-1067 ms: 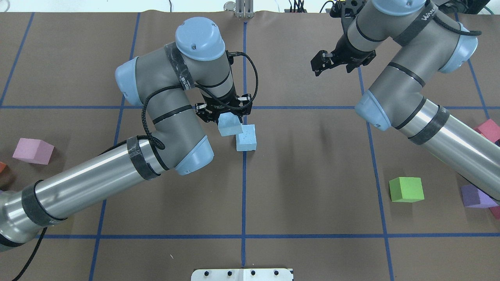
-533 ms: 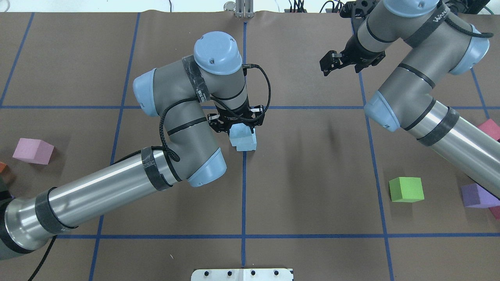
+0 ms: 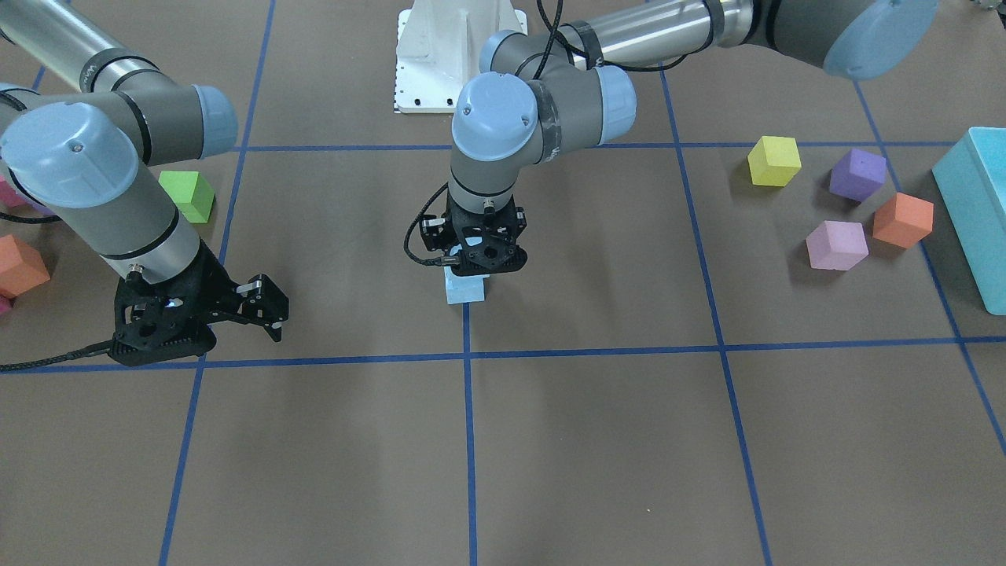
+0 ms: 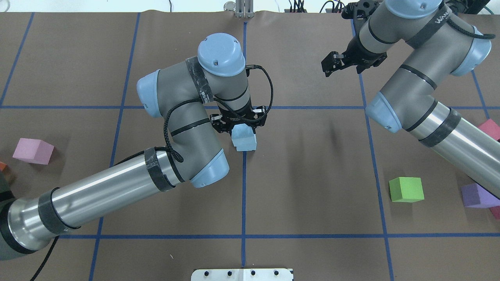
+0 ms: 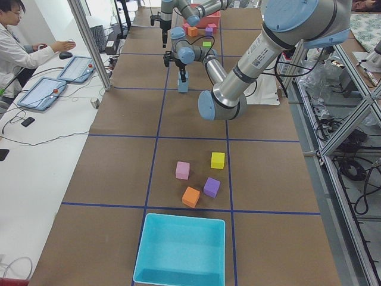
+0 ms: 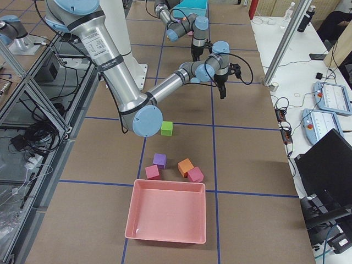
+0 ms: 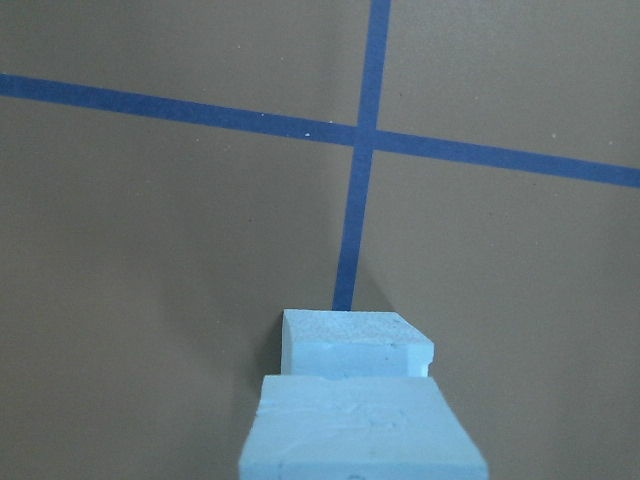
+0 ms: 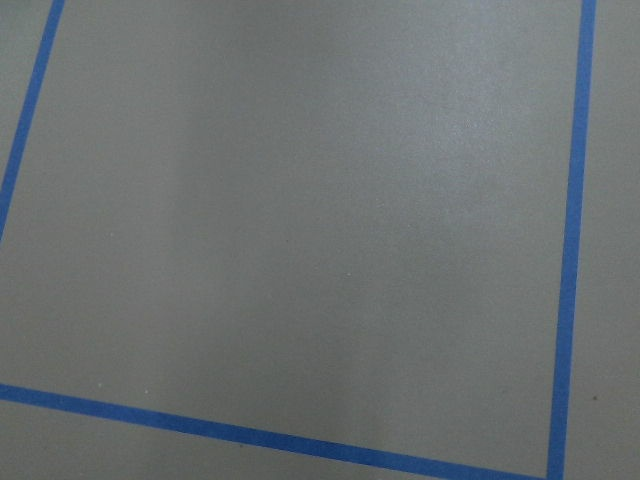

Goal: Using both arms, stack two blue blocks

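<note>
My left gripper (image 4: 241,124) is shut on a pale blue block (image 4: 241,132) at the table's centre, over the blue tape cross. It holds this block right above the second blue block (image 4: 247,144), which sits on the table. In the left wrist view the held block (image 7: 360,432) overlaps the lower block (image 7: 356,345). I cannot tell whether they touch. In the front view the gripper (image 3: 471,259) covers only part of the held block and the lower block (image 3: 464,292) shows below it. My right gripper (image 4: 330,65) is open and empty, raised on the right in the top view, on the left in the front view (image 3: 271,310).
A green cube (image 4: 406,189), a purple cube (image 4: 474,196) and a pink-red cube (image 4: 489,129) lie under my right arm. A pink cube (image 4: 33,151) lies at the left. A turquoise bin (image 3: 974,208) and several cubes stand on my left side, a pink bin (image 6: 168,217) on my right.
My left arm has carried the held blue block to the right, from beside the resting blue block to over it. My right gripper has drifted a little right and away.
</note>
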